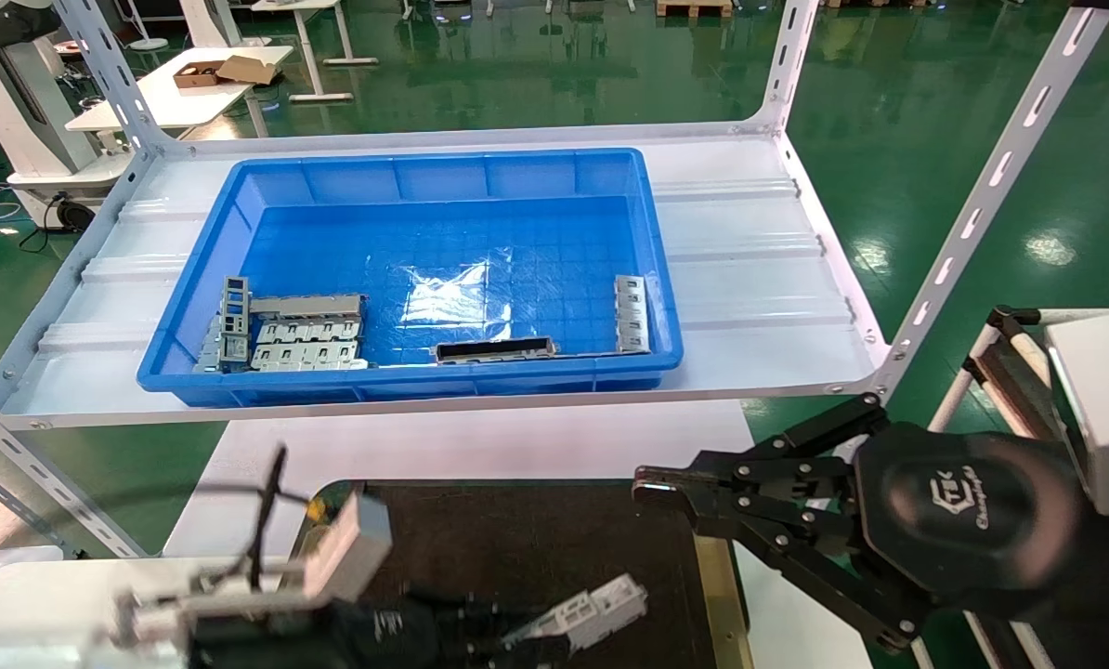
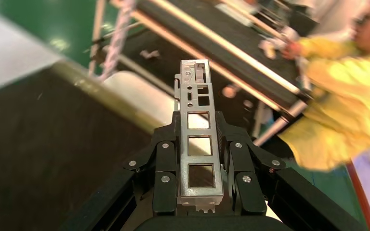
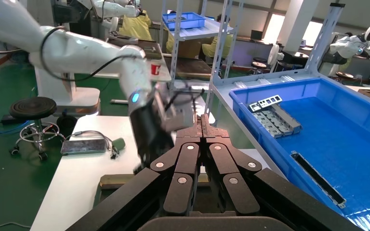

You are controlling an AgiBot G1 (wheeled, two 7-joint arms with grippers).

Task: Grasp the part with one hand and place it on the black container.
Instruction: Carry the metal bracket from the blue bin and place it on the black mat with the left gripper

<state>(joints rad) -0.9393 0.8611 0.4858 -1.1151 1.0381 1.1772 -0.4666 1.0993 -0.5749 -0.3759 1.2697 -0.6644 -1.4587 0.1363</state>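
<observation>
The part (image 1: 584,612), a slim silver strip with rectangular cutouts, is clamped lengthwise in my left gripper (image 1: 517,635) low over the black container (image 1: 536,530). In the left wrist view the part (image 2: 198,132) juts out past the fingers (image 2: 165,166) that are shut on it, with the black container (image 2: 43,139) below. My right gripper (image 1: 652,488) hovers at the container's right side, shut with nothing in it. The right wrist view shows its jaws pressed together (image 3: 203,122).
A blue bin (image 1: 197,279) on the white shelf (image 1: 750,269) holds grey metal blocks (image 1: 304,334), a dark frame (image 1: 494,350) and another silver strip (image 1: 631,314). A brass strip (image 1: 717,576) edges the container's right side. Shelf uprights (image 1: 972,223) rise on both sides.
</observation>
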